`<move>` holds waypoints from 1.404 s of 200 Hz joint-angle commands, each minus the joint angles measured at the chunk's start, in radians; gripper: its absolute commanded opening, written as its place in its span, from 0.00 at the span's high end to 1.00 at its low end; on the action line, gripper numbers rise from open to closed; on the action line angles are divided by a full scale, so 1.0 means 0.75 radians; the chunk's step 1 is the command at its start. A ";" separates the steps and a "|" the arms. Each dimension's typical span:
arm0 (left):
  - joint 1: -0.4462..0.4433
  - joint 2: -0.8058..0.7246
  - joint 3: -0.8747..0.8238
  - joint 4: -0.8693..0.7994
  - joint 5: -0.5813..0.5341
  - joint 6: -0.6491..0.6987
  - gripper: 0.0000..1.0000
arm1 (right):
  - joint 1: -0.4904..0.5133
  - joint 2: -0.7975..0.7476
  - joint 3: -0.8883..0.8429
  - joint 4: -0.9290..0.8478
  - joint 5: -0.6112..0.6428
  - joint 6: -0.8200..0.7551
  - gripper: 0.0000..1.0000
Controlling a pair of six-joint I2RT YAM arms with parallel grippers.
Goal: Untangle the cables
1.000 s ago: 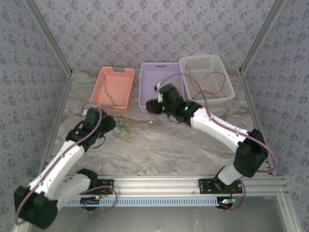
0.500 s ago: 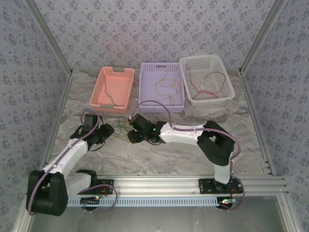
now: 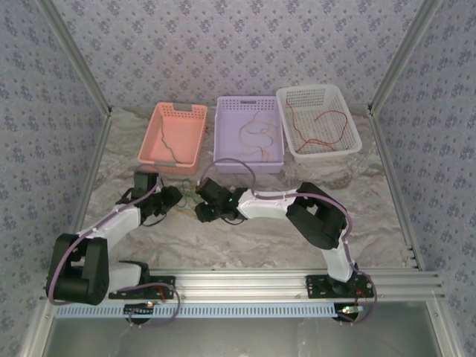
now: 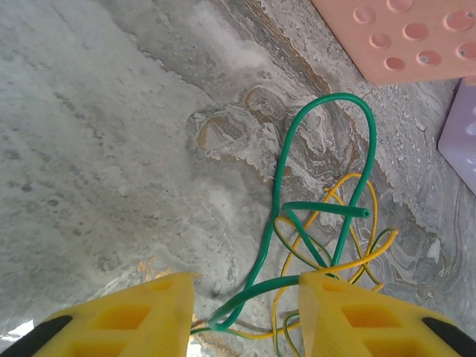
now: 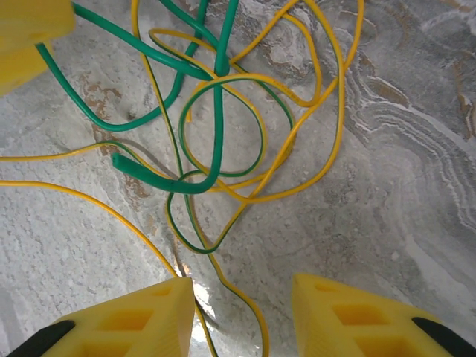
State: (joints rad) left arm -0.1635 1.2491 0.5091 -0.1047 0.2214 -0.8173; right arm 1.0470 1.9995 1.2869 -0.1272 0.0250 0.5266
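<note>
Cables, light and limp, snarled nearer the bench's left edge, would suit pinching one free loop; left end effector and right end effector both gape, straddling strands.

I see my marbled bench carrying tangled green and yellow cables between both jaws, with three baskets beyond them.

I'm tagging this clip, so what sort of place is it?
Likely a robot test cell, not a home: two arms bolted to an aluminium rail, patterned screen walls, sorting baskets on a marble-look table.
</note>
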 commanded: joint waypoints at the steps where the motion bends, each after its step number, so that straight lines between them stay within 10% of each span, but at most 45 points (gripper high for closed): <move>1: 0.001 0.049 0.005 0.070 0.041 0.056 0.62 | -0.003 0.020 -0.012 0.043 -0.029 0.042 0.59; 47: -0.005 0.173 0.023 0.167 0.051 0.068 0.77 | -0.006 0.021 -0.047 0.081 -0.033 0.081 0.65; 108: -0.043 0.170 0.013 0.197 -0.016 0.080 1.00 | -0.035 -0.066 -0.162 0.106 0.002 0.094 1.00; 174: -0.071 0.004 0.006 0.061 -0.197 0.130 1.00 | -0.125 -0.456 -0.423 0.015 0.154 0.061 1.00; 281: -0.171 -0.102 0.127 -0.188 -0.349 0.206 1.00 | -0.808 -1.423 -0.625 -0.441 0.140 -0.044 1.00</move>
State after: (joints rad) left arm -0.2802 1.2037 0.5598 -0.1814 0.0242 -0.6888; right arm 0.5457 1.0161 0.8177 -0.3210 0.1577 0.5385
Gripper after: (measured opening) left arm 0.041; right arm 0.065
